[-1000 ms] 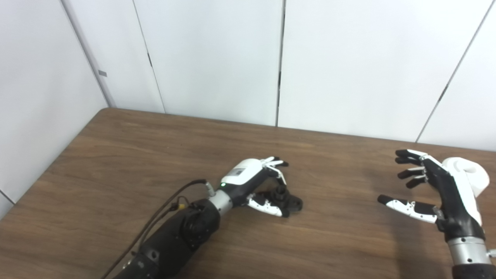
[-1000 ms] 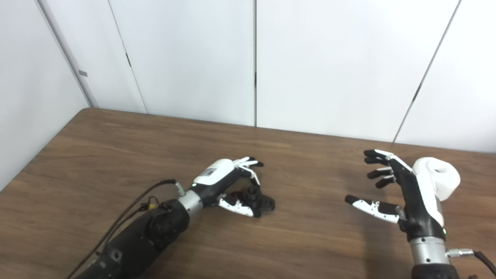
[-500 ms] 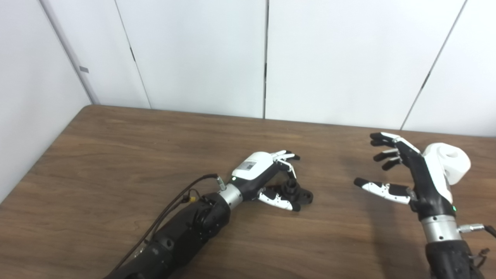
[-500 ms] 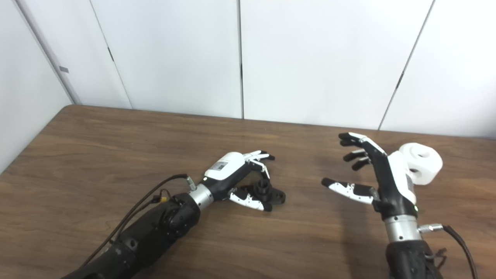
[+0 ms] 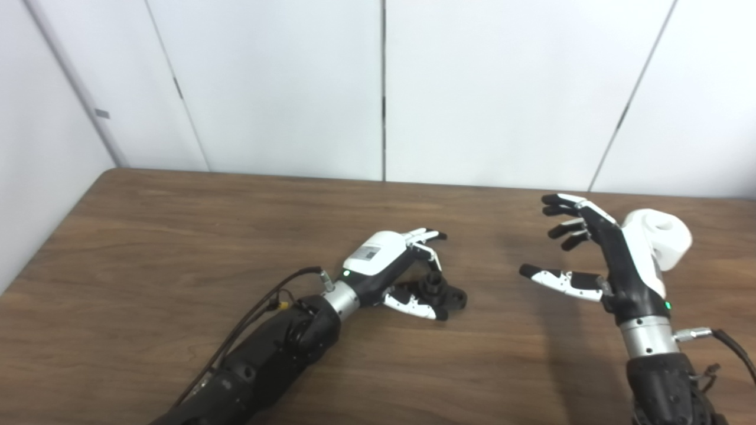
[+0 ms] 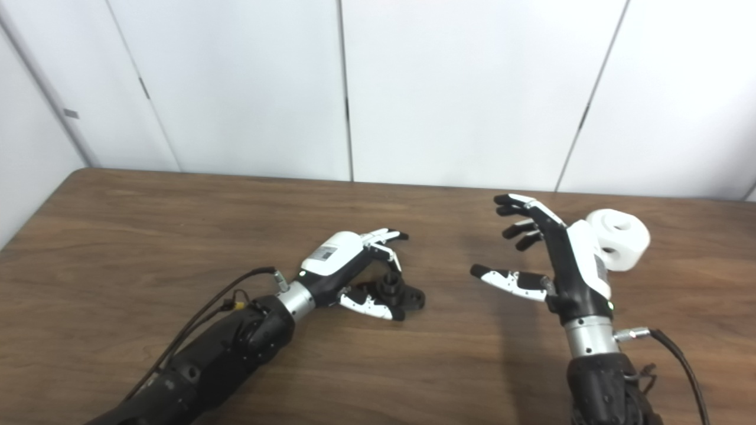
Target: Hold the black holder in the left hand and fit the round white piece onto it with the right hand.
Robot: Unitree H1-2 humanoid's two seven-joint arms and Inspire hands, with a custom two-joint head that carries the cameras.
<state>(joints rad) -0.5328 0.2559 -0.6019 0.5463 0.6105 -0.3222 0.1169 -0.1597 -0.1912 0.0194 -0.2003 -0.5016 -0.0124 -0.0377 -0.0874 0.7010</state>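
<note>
**Both hands spread, only the black holder held**

Brown wood table (image 5: 177, 236), white panel wall (image 5: 283, 88) behind. My left hand (image 5: 393, 268) lies low at table centre, fingers apart, cupped around the black holder (image 5: 440, 292), which rests on the wood between thumb and fingers. My right hand (image 6: 558, 260) hovers at 3 o'clock, fingers splayed, holding nothing. Round white piece (image 6: 620, 239) sits just behind it, toward 2 o'clock.
</note>
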